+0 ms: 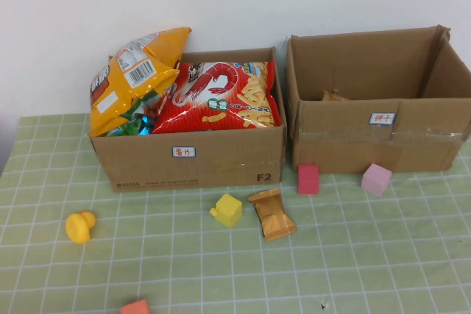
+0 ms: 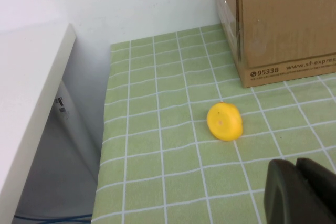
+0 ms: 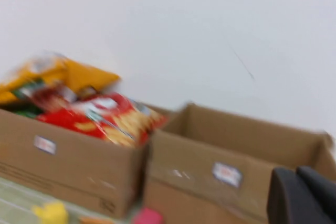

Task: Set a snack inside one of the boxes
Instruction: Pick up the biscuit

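Observation:
A small brown snack packet (image 1: 272, 213) lies on the green checked cloth in front of the left box (image 1: 191, 158). That box is full of snack bags: a red shrimp-chip bag (image 1: 218, 96) and a yellow bag (image 1: 132, 79). The right box (image 1: 383, 134) holds only a small brown item (image 1: 335, 95). Neither arm shows in the high view. My left gripper (image 2: 296, 163) is shut and empty, above the cloth near a yellow duck (image 2: 224, 121). My right gripper (image 3: 295, 172) is shut and empty, raised and facing both boxes (image 3: 231, 156).
On the cloth lie a yellow duck (image 1: 79, 226), a yellow block (image 1: 227, 209), a red cube (image 1: 308, 179), a pink cube (image 1: 376, 179) and an orange block (image 1: 135, 307) at the front edge. A white wall stands behind the boxes. A white table edge (image 2: 31, 103) is at the far left.

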Robot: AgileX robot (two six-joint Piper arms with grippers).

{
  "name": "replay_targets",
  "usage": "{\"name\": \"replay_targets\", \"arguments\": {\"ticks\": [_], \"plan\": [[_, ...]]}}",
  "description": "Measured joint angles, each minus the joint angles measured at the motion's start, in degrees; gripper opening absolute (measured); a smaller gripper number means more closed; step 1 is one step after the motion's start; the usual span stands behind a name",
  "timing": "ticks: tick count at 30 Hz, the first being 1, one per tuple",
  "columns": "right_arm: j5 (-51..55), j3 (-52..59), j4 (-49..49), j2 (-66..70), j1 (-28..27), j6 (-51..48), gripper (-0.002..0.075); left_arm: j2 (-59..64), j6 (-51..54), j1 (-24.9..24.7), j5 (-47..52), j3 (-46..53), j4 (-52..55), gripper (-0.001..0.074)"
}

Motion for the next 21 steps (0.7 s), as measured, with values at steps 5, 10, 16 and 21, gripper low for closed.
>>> {"name": "replay_targets", "arguments": {"ticks": [5,10,16,21], "plan": [[0.0,5.8,-2.9,-1.9,-12.4,2.5,0.0000,0.0,0.0,0.0,0.0,0.0,0.0,-0.0002],[7.4,7.7,-18.4,-6.4,-20.2,22.5,0.0000,0.0,0.0,0.0,0.0,0.0,0.0,-0.0002],[21.9,7.7,-27.1,-10.0,-20.6,34.6,0.0000,0.0,0.1,0.0,0.0,0.0,0.0,-0.0002],[26.6,7.7,-27.8,-11.8,-20.7,35.1,0.0000,0.0,0.1,0.0,0.0,0.0,0.0,-0.0002]]}}
